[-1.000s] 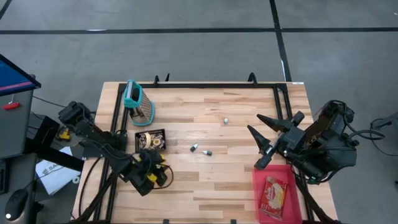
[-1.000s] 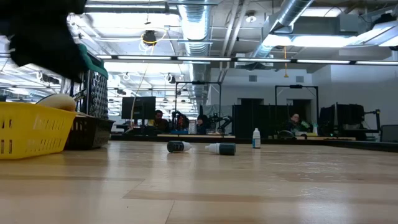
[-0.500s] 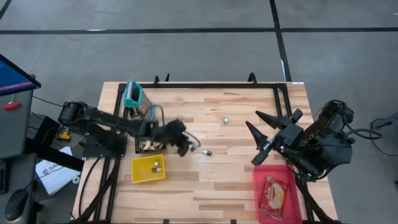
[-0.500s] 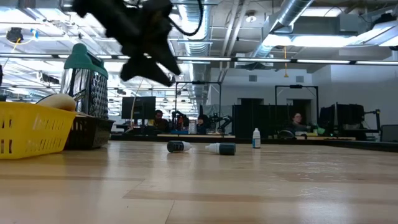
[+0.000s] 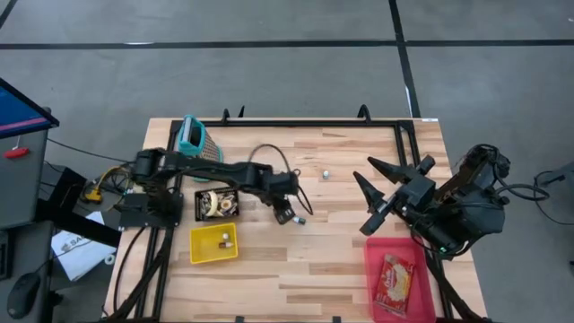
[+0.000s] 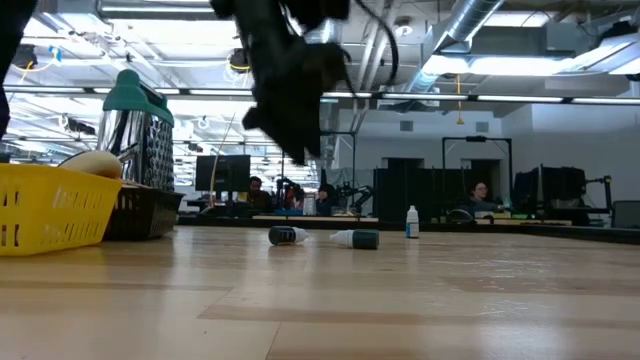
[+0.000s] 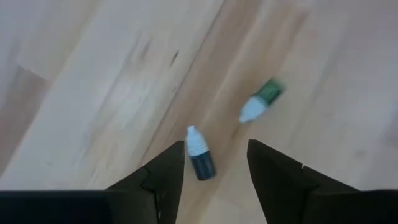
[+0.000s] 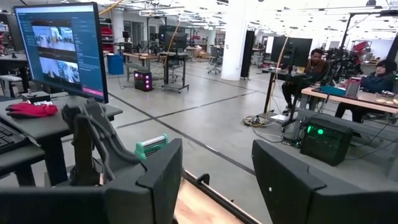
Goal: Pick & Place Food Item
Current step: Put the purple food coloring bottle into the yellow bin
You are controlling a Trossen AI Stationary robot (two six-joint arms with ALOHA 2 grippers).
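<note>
Wooden table (image 5: 341, 260) amid lit workshop

A wooden worktop (image 5: 341, 269) stands on a grey floor crossed by dark lines. The left arm reaches from the left edge toward the middle, its gripper (image 5: 287, 213) open over two small bottles (image 5: 299, 219) lying near the centre. A third small bottle (image 5: 326, 173) sits farther off, toward the far side. At the far left corner stands a grater (image 5: 199, 145) with a teal handle. Just nearer is a black tray (image 5: 217, 203) with food in it, and nearer still a yellow basket (image 5: 214, 243) holding two more small bottles. The right arm waits at the right edge, its gripper (image 5: 377, 196) open above the wood. Near it, at the near right, a red tray (image 5: 401, 280) holds a packet.
</note>
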